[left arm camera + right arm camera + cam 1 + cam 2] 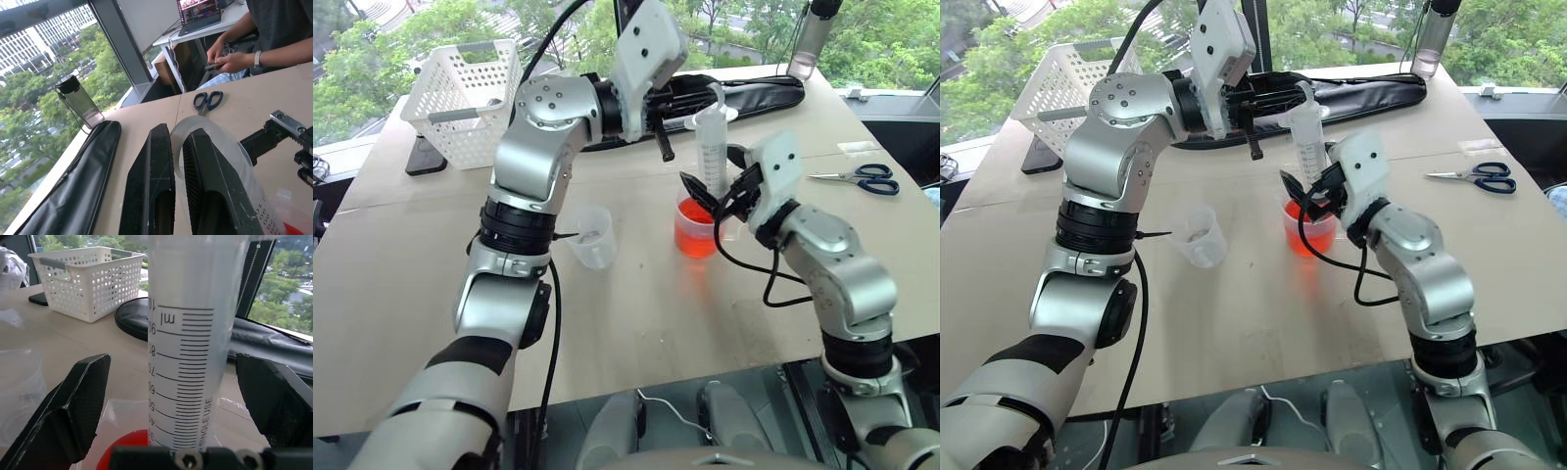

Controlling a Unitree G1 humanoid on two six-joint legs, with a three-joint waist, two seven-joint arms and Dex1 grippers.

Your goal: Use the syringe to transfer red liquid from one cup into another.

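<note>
Tan surface (pixel 636 323) by windows: left end effector (pixel 668 125) grips syringe (pixel 713 147) ring; right end effector (pixel 717 193) wide around barrel.

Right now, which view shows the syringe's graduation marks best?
The right wrist view: the syringe stands close up between the open right hand, its scale readable. Both eye views show the whole syringe over the red cup, marks tiny. The left wrist view shows its plunger ring.
</note>
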